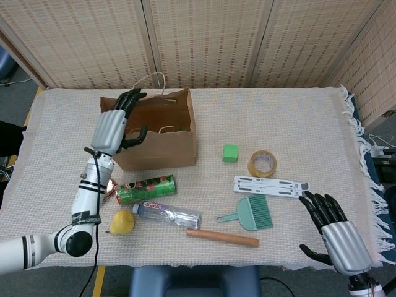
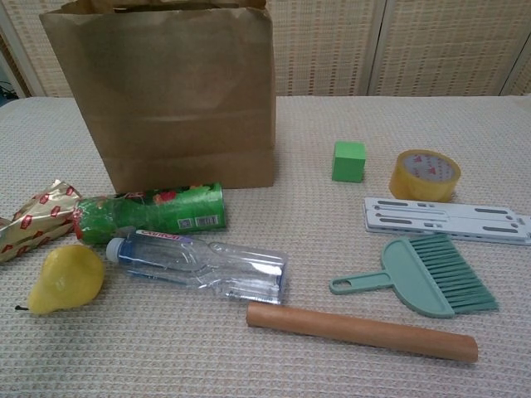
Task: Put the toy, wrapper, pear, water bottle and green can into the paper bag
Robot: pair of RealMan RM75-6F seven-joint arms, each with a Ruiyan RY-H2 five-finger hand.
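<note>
Overhead, a cloth-covered table (image 1: pixel 291 124) runs wide, with bare cloth along the far edge and at the far right, and a fringed edge on the right side. An upright paper bag (image 1: pixel 162 146) stands open at the back left. The left hand (image 1: pixel 113 128) hovers at the bag's left rim, holding nothing, its fingers (image 1: pixel 129 99) spread apart and pointing toward the far side; whether it touches the paper cannot be told. The right hand (image 1: pixel 333 230) hovers near the front right corner, also holding nothing, fingers fanned apart, well clear of everything. Inside the bag, only brown paper and the looped handles show from above; no contents can be made out. In front of the bag lies the green can (image 2: pixel 151 211) on its side, with the crumpled gold wrapper (image 2: pixel 33 217) touching its left end. Just in front of the can, the water bottle (image 2: pixel 199 265) lies on its side, and the yellow pear (image 2: pixel 66 279) sits at its cap end. A wooden rolling pin (image 2: pixel 361 331) lies nearest the front. To the right are a small green cube (image 2: pixel 348 161), a roll of tape (image 2: pixel 425 175), a flat white rail (image 2: pixel 446 220) and a mint dustpan brush (image 2: pixel 431 276), the tape and the brush close up against the rail.
</note>
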